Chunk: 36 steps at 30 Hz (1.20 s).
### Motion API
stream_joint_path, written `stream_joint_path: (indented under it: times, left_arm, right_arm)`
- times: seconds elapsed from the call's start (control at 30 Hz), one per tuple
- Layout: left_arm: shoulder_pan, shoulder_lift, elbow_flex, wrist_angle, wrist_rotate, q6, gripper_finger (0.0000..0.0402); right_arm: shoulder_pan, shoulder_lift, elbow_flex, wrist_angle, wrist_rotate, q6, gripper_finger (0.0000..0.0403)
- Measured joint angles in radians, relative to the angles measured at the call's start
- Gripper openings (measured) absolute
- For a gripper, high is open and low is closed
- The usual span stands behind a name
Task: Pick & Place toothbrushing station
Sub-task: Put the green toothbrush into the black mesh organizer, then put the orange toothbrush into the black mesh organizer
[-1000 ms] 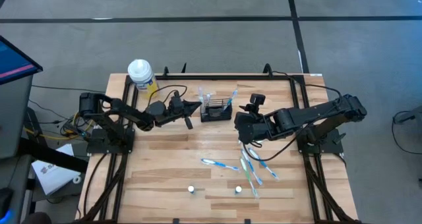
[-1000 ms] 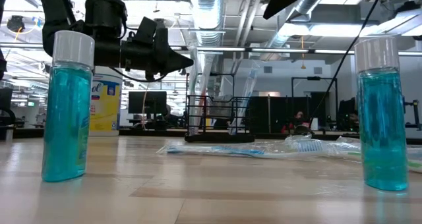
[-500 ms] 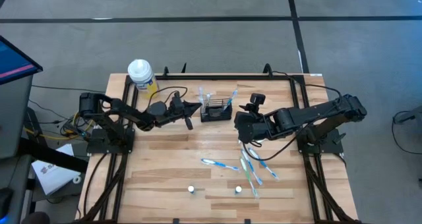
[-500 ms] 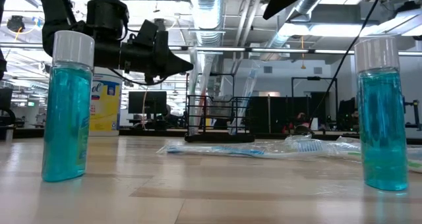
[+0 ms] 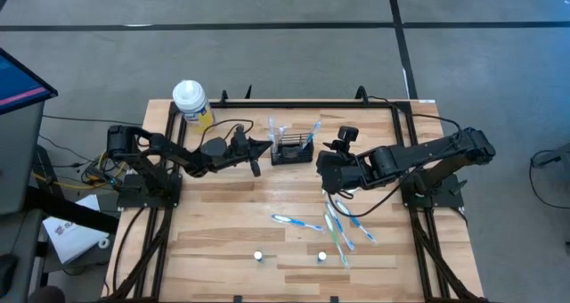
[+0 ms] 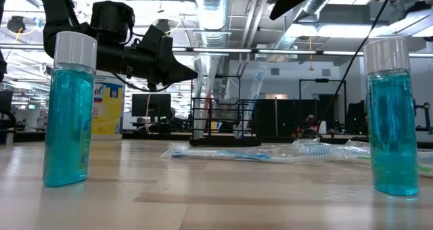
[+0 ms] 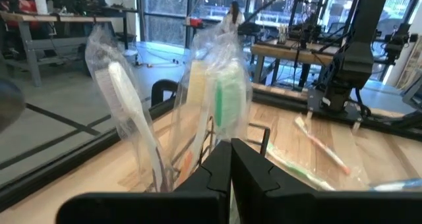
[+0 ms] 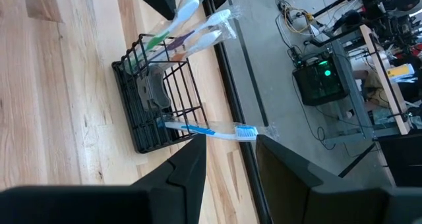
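Presently my clenched left end effector (image 5: 264, 146) sits just left of the toothbrushing station (image 5: 292, 150), upper centre of frame; right end effector (image 5: 331, 177) spread, empty.

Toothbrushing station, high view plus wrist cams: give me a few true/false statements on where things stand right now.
1. The toothbrushing station sits between the two grippers. True.
2. The left gripper has its fingers spread wide. False: they are shut.
3. The right gripper holds a toothbrush. False: its fingers are open and hold nothing.
4. Loose toothbrushes lie on the wooden table. True.
5. The yellow bottle lies tipped over. False: it stands upright.
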Motion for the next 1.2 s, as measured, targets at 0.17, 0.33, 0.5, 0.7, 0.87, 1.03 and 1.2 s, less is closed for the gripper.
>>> stream_joint_path:
  times: [0.17, 0.33, 0.5, 0.7, 0.87, 1.03, 1.2]
  left_arm:
    - [0.0, 0.0, 0.0, 0.002, 0.0, -0.007, 0.0]
    - [0.0, 0.0, 0.0, 0.002, -0.005, -0.011, 0.0016]
    - [0.006, 0.0, 0.0, 0.002, -0.01, -0.009, 0.0056]
    - [0.008, -0.002, 0.0, 0.001, -0.011, -0.004, 0.01]
    - [0.008, -0.037, -0.026, 0.002, -0.01, -0.004, 0.0111]
    - [0.001, -0.119, -0.091, 0.002, -0.003, -0.006, 0.0108]
    - [-0.032, -0.211, -0.136, 0.003, 0.007, -0.014, 0.0106]
  right_arm:
    - [0.0, 0.0, 0.0, 0.0, 0.0, 0.0, 0.0122]
    - [0.0, 0.0, 0.0, -0.001, 0.0, 0.0, 0.0122]
    - [0.0, 0.0, 0.0, -0.003, 0.0, 0.0, 0.0122]
    - [0.0, 0.0, 0.0, -0.003, -0.001, 0.0, 0.0122]
    - [0.0, 0.0, 0.0, -0.035, -0.02, 0.005, 0.0122]
    - [0.0, 0.0, 0.0, -0.052, -0.164, 0.001, 0.0122]
    - [-0.012, 0.0, 0.0, -0.052, -0.353, -0.027, 0.0122]
